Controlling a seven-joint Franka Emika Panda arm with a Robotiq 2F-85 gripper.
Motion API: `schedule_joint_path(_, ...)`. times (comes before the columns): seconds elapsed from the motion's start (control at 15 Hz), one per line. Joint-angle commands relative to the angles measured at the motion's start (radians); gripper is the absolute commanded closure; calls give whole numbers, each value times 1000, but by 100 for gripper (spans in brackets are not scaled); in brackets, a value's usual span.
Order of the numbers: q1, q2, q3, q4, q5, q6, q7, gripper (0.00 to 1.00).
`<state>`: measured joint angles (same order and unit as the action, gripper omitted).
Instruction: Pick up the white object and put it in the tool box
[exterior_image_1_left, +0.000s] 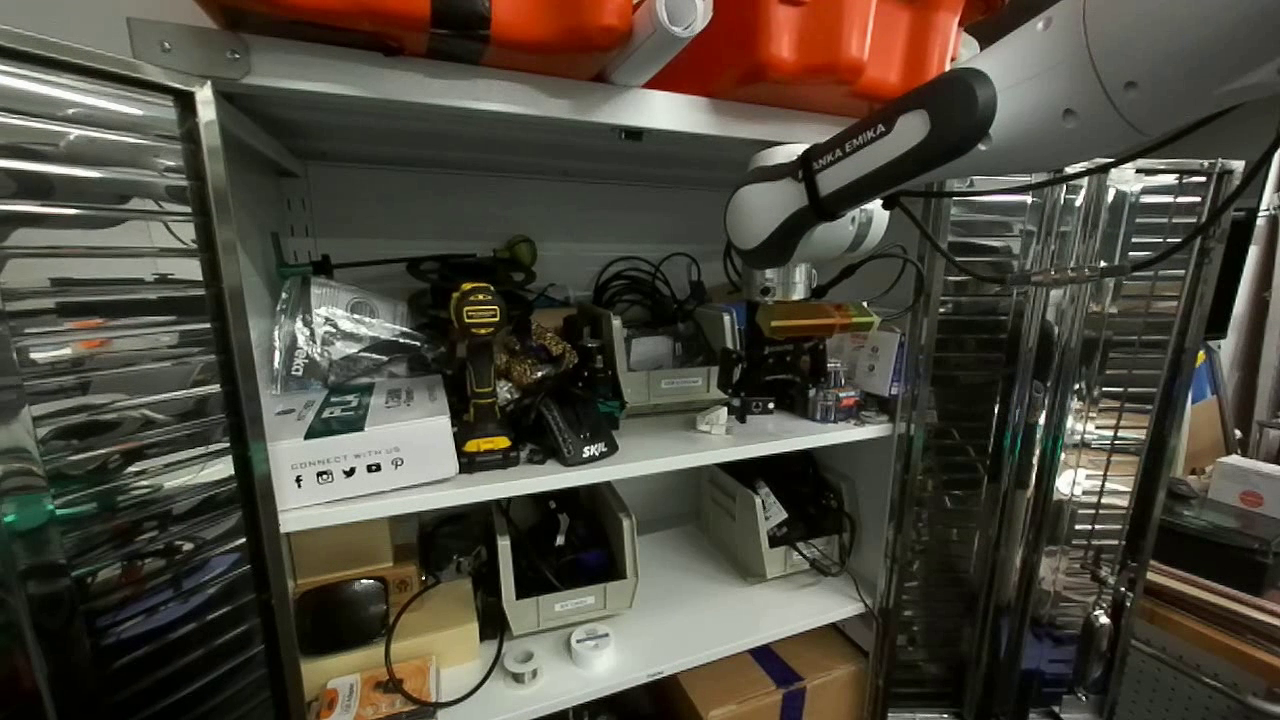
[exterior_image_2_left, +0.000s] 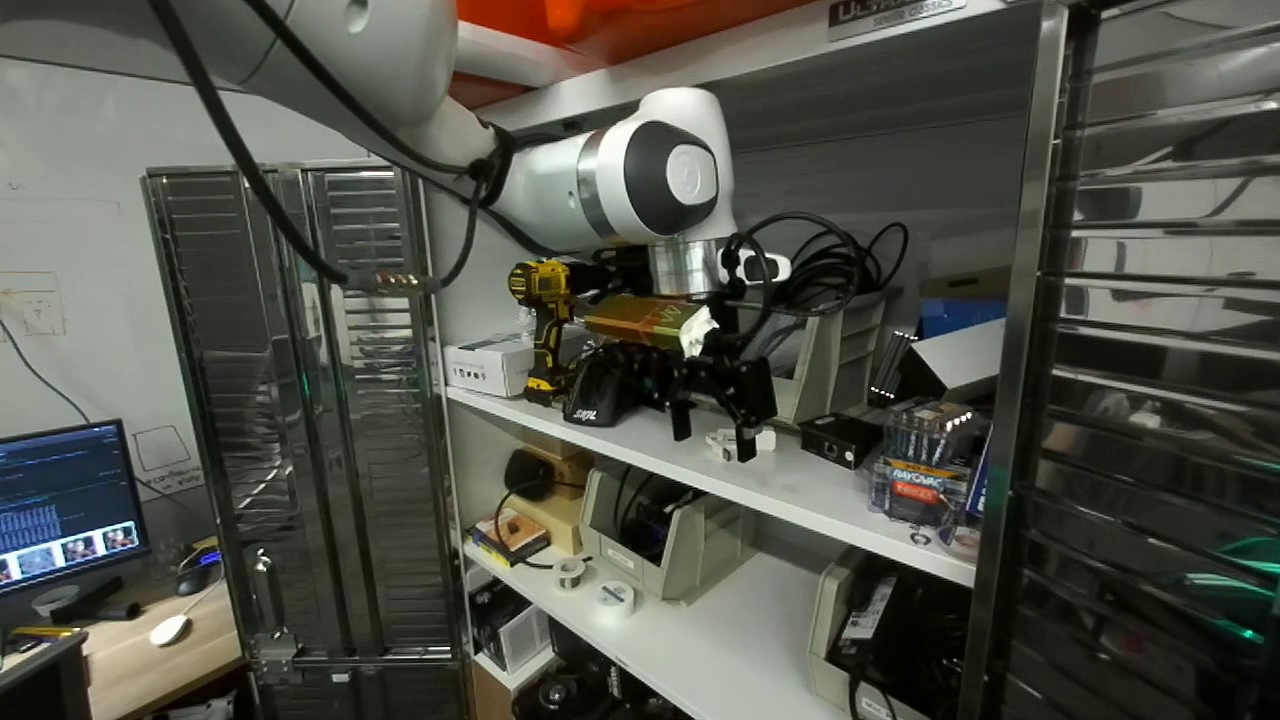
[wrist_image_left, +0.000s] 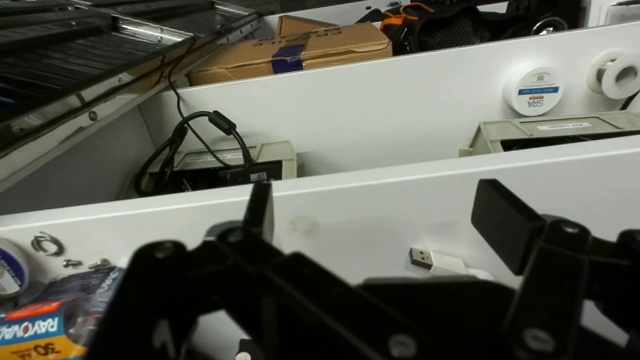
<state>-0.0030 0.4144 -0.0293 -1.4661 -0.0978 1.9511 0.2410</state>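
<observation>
The white object is a small white piece with a metal USB plug (wrist_image_left: 445, 262). It lies on the upper white shelf, also seen as a small white item in both exterior views (exterior_image_1_left: 713, 420) (exterior_image_2_left: 725, 443). My gripper (wrist_image_left: 382, 217) is open, with nothing between its fingers. In the wrist view the white object shows between the fingers, nearer the right one, its rear end hidden by the gripper body. In an exterior view the gripper (exterior_image_2_left: 714, 430) points down just above it. A grey open bin (exterior_image_1_left: 650, 388) stands behind on the same shelf; no tool box is clearly identifiable.
A yellow drill (exterior_image_1_left: 478, 370) and white box (exterior_image_1_left: 370, 450) stand along the shelf. A black box (exterior_image_2_left: 840, 440) and battery pack (exterior_image_2_left: 915, 490) stand on the other side. Metal doors (exterior_image_1_left: 980, 450) flank the cabinet. Orange cases (exterior_image_1_left: 810, 50) sit on top.
</observation>
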Motion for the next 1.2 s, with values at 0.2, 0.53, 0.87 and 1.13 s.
schedule_joint_path(0.2,7,12,-12,15,5,9,1,0)
schedule_joint_path(0.53,11,64,-14,99,15,52,32,0)
schedule_joint_path(0.87,7,167,5,226,79,41,28,0)
schedule_joint_path(1.13,19,254,8,327,104,27,33,0)
